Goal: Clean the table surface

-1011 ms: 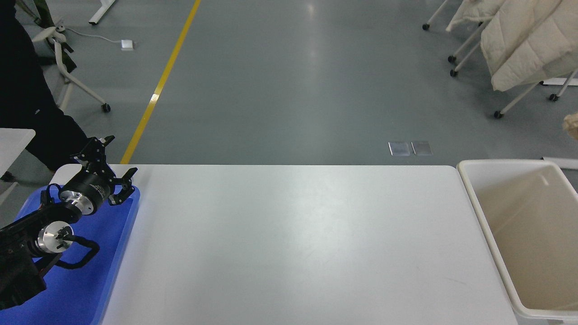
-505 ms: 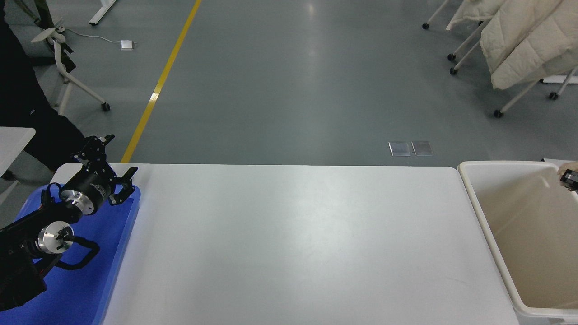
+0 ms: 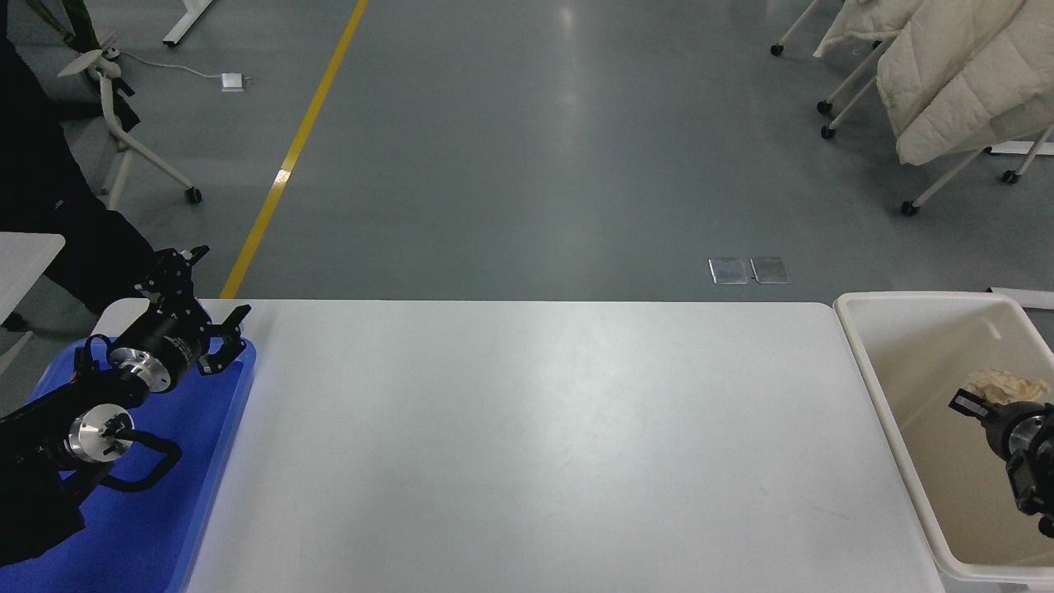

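The white table surface fills the middle of the head view and is bare. My right gripper comes in from the right edge and is inside the cream bin, below its rim. It is shut on a crumpled cream wad, which sticks out past its tip. My left gripper is parked open over the far end of the blue tray at the lower left.
The cream bin stands against the table's right end. A person in dark clothes stands beyond the far left corner. Racks with cream quilts stand on the floor at the far right.
My right gripper has come down from the right edge into the cream bin with the crumpled wad. The left arm has not moved.
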